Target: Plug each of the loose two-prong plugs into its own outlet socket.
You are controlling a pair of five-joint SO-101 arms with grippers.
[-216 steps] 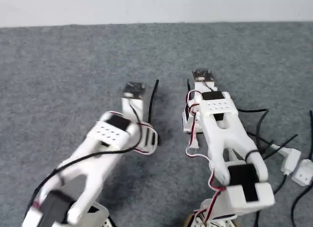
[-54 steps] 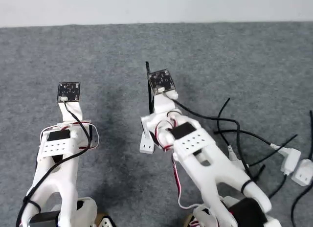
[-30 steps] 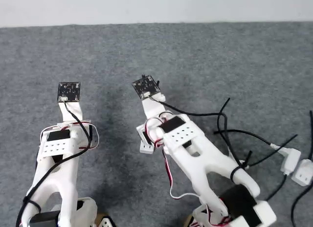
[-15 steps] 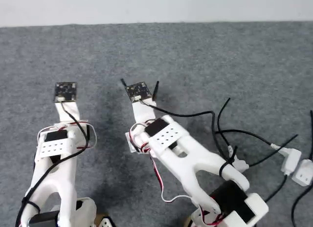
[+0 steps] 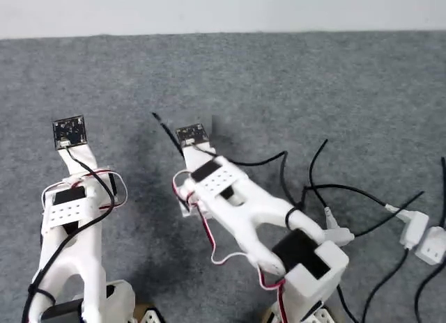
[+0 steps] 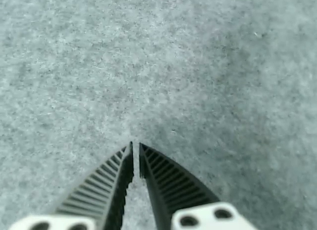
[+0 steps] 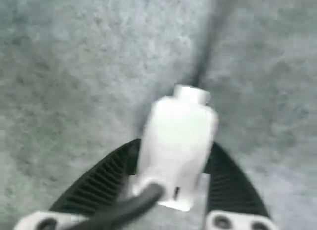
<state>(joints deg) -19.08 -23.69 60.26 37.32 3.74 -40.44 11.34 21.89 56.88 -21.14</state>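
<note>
In the right wrist view my right gripper (image 7: pixel 174 146) is closing on a white plug (image 7: pixel 178 133). A black cord (image 7: pixel 208 46) runs off the plug's far end over the grey carpet. In the high view the right arm (image 5: pixel 230 198) lies across the middle of the carpet, angled to the left, and covers its gripper. My left gripper (image 6: pixel 134 146) is shut with nothing between its ribbed fingers, just above bare carpet. The left arm (image 5: pixel 66 211) stands at the left. Two more white plugs (image 5: pixel 413 227) (image 5: pixel 433 245) lie at the right edge.
Black cords (image 5: pixel 327 191) tangle on the carpet right of the right arm, with a small white connector (image 5: pixel 337 234) among them. A pale wall (image 5: pixel 223 10) borders the carpet's far edge. Grey carpet (image 5: pixel 313 86) stretches open at the back.
The right arm has swung steadily to the left, carrying the white plug and dragging its cord. The left arm has shifted well to the left and farther out.
</note>
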